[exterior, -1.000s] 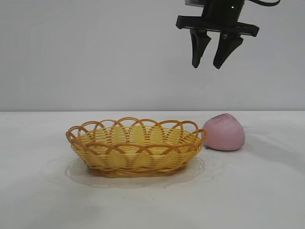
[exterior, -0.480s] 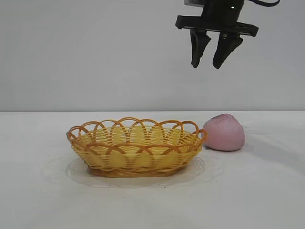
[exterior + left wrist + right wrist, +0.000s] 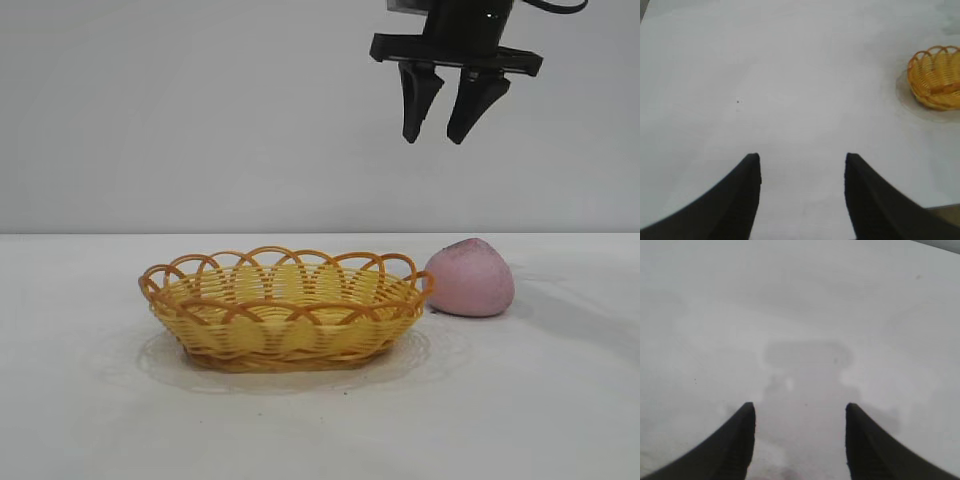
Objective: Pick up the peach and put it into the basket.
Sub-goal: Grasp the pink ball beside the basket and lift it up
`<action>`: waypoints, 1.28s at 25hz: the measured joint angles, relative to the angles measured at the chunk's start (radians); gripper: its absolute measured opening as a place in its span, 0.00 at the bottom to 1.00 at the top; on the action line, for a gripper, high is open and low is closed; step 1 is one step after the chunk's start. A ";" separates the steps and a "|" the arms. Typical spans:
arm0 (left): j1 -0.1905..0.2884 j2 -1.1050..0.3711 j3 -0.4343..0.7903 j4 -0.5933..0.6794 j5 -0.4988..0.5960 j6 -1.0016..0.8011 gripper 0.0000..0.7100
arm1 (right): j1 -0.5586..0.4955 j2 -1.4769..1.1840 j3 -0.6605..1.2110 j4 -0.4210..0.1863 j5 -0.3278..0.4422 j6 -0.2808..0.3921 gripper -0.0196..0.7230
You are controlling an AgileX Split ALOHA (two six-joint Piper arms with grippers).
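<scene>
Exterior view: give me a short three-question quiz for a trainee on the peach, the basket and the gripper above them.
1. True or false: the peach lies inside the basket.
2. Pick one. The right gripper is: A, shut on the peach; B, open and empty, up in the air; C, resting in the basket.
3. Fill in: in the exterior view, the peach sits on the table at the basket's ___ side.

Key: 1 false; 2 B; 3 right.

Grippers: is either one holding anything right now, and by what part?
Nothing is held. The right gripper hangs open and empty high above the table; the left gripper is open over bare table. The peach lies beside the basket, untouched.
</scene>
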 joint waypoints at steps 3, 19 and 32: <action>0.000 0.000 0.000 0.000 0.000 0.000 0.46 | 0.000 0.001 0.000 0.000 0.060 -0.012 0.49; 0.258 -0.002 0.000 0.000 0.000 0.004 0.46 | 0.041 0.064 0.000 0.031 0.317 -0.104 0.31; 0.258 -0.002 0.000 0.000 0.000 0.004 0.46 | 0.067 0.082 0.190 0.005 0.304 -0.115 0.31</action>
